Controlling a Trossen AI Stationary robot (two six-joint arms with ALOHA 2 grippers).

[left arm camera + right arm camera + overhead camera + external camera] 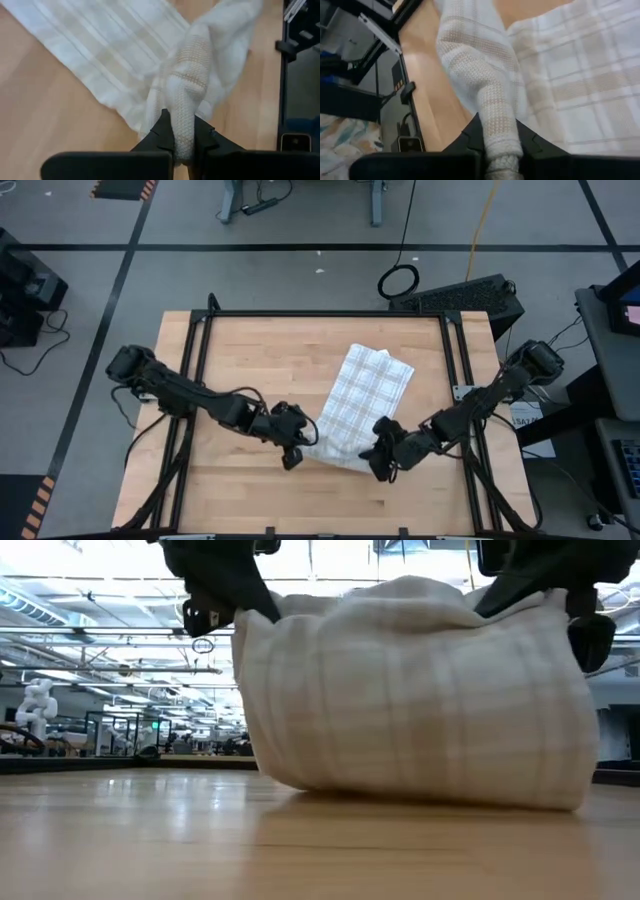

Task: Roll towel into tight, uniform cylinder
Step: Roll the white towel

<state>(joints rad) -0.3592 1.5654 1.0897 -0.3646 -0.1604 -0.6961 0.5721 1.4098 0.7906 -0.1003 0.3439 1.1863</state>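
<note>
A: High view first. What's on the left?

B: Left tool [292, 452] sits at the near left corner of the towel [362, 400], its arm reaching in from the left edge of the desk [250, 350]. Its two fingers [161, 134] are clamped on a bunched fold of the cloth; the left wrist view shows the fabric squeezed between them and rising out past the tips.

A: And the towel itself?

B: It lies near the middle of the desk, a little right of centre, as a long strip running diagonally from the near left up to the far right. The far part lies flat on the wood, checked grid showing. The near end is lifted: in the low view the towel [420, 700] hangs as a sagging white curtain between the two tools, its lower edge touching the desk.

A: Is it rolled?

B: No cylinder shows; it is flat beyond the raised near edge.

A: The right side?

B: Right tool [380, 462] is at the near right corner of the towel, with its arm coming in from the right edge of the desk. It is closed on the cloth too: the right wrist view shows a thick twist of the waffle weave pinched between the dark fingers [470, 135], with the flat checked part spread out beyond.

A: How far apart are the tools?

B: Near each other, with the towel's near edge spanning between them.
</note>
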